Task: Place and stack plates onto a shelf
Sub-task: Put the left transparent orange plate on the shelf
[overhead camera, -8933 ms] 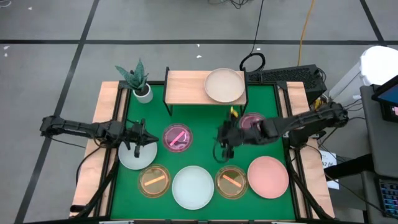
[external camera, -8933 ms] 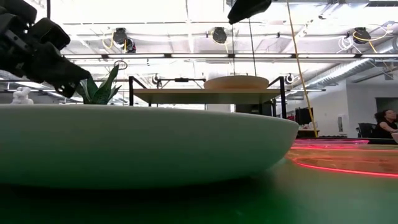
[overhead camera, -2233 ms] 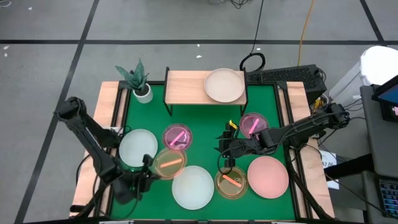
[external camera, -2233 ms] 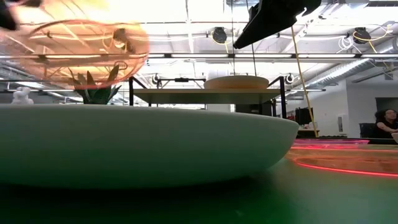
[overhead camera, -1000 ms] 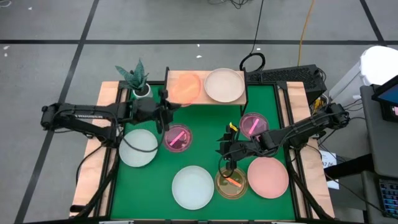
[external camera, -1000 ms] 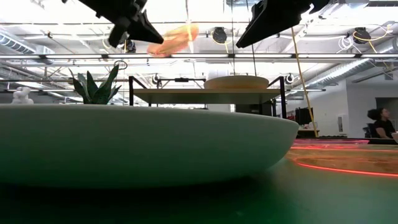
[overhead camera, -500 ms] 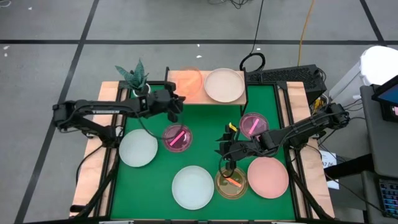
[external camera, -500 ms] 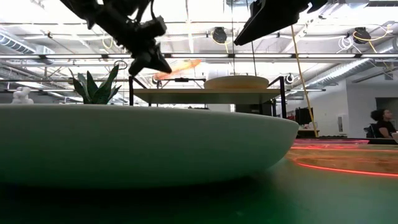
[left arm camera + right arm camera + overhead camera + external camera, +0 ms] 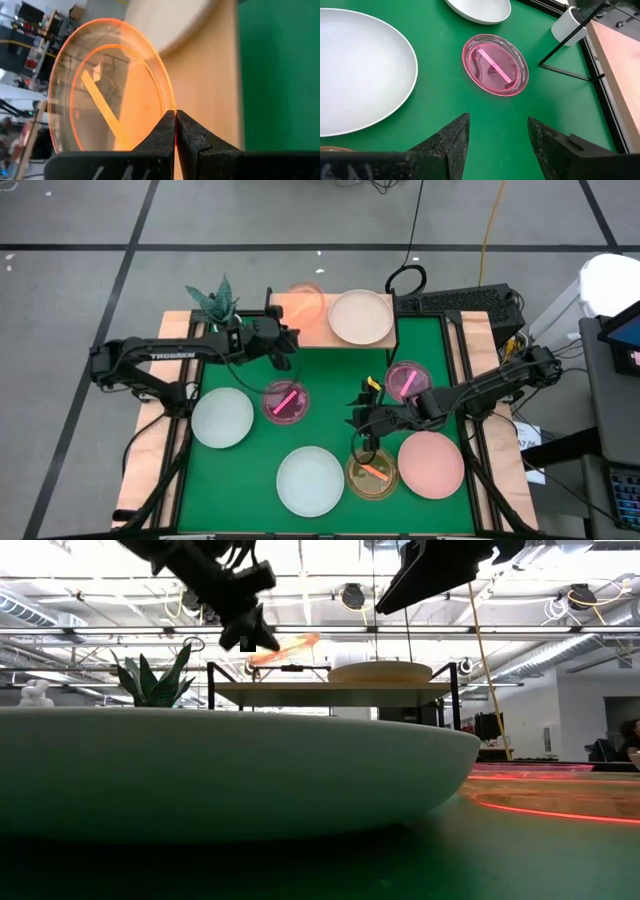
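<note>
— Left gripper point(image 9: 290, 340)?
— Jaws clamped on amber plate's point(image 9: 306, 302) rim, held tilted above wooden shelf point(image 9: 290, 330), beside cream plate point(image 9: 361, 317).
— Right gripper point(image 9: 362, 420)?
— Jaws spread apart, hovering over green surface point(image 9: 330, 380) near second amber plate point(image 9: 373, 473).

White lettering reading TROSSEN runs along the left arm point(image 9: 175, 356) in the high view, on the link stretching toward the shelf. The only other readable text is on a white paper label right of the table, which seems to read A7 06; no other label, number or sign can be made out in any view.
</note>
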Controlling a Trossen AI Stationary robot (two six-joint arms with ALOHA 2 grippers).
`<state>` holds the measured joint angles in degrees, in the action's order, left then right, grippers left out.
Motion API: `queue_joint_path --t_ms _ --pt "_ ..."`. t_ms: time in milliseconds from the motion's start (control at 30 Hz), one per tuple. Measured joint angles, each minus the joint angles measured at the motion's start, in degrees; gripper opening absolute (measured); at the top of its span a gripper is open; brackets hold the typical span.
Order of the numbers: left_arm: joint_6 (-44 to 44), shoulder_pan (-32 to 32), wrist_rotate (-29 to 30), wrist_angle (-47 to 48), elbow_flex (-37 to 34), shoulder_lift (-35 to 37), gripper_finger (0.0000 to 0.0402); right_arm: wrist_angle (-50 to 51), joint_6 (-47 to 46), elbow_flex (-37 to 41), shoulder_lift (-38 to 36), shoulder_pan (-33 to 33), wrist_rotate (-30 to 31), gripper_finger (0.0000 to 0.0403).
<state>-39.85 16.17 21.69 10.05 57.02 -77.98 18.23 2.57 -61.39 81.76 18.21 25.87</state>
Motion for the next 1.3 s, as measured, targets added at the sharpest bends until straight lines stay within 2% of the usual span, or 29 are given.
queue_joint_path --t_ms 133,233,700,1300 --pt "2.8 2.0 -2.4 9.4 6.1 -1.6 0.0005 0.0 0.1 0.0 0.0 -0.5 0.0 0.0180" --pt "4.5 3.2 -2.6 14.4 8.0 -3.2 0.0005 0.0 0.0 0.0 0.0 -0.7 0.0 0.0180" --pt "4.2 1.6 -3.7 13.8 7.8 -9.0 0.0005 0.4 0.0 0.0 0.0 -0.7 -0.1 0.0180" --pt "5.6 1.6 -0.6 16.4 7.7 -9.0 0.0005 0.4 0.0 0.0 0.0 -0.7 -0.2 0.0180"
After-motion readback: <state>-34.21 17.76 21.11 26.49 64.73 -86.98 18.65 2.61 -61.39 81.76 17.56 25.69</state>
